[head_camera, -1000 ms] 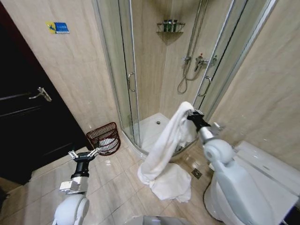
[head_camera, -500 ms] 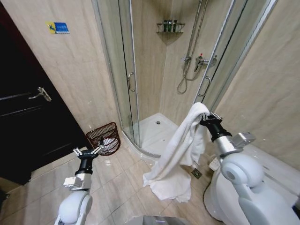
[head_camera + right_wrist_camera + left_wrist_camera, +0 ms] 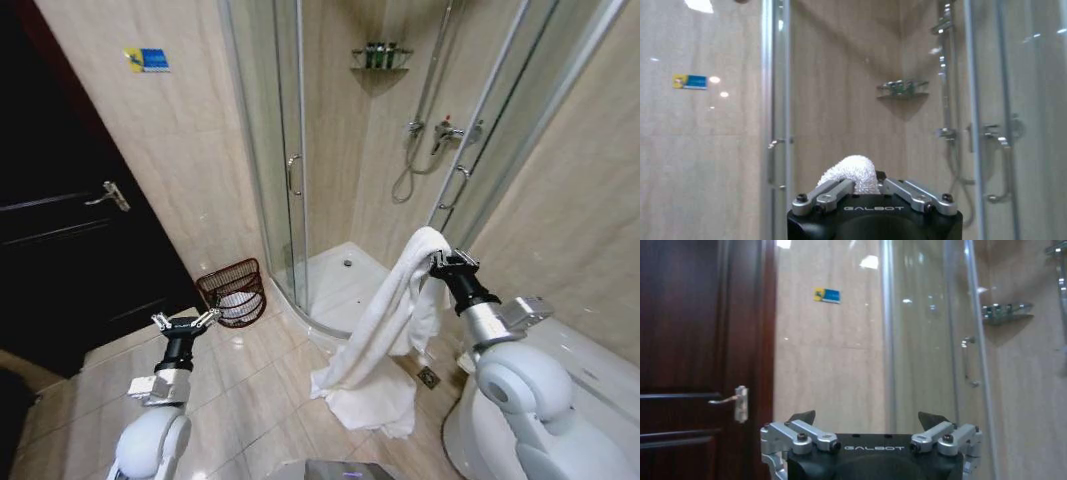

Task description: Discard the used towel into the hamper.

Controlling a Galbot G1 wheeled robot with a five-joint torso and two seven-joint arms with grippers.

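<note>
Right gripper (image 3: 446,262) raised on the right, fingers clamped on the top fold of the white towel (image 3: 385,330); towel hangs down, its lower end pooled on the floor tiles (image 3: 250,385) near the shower tray. Left gripper (image 3: 184,321) low at left, fingers spread wide, nothing held. Hamper (image 3: 234,291) sits on the floor against the far wall, between dark door (image 3: 60,230) and shower enclosure (image 3: 290,170), just beyond the left gripper.

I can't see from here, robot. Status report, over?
Right gripper shut on white terry towel, tail on floor. Left gripper open, low, short of dark reddish-brown woven hamper. Glass shower door beside hamper.
</note>
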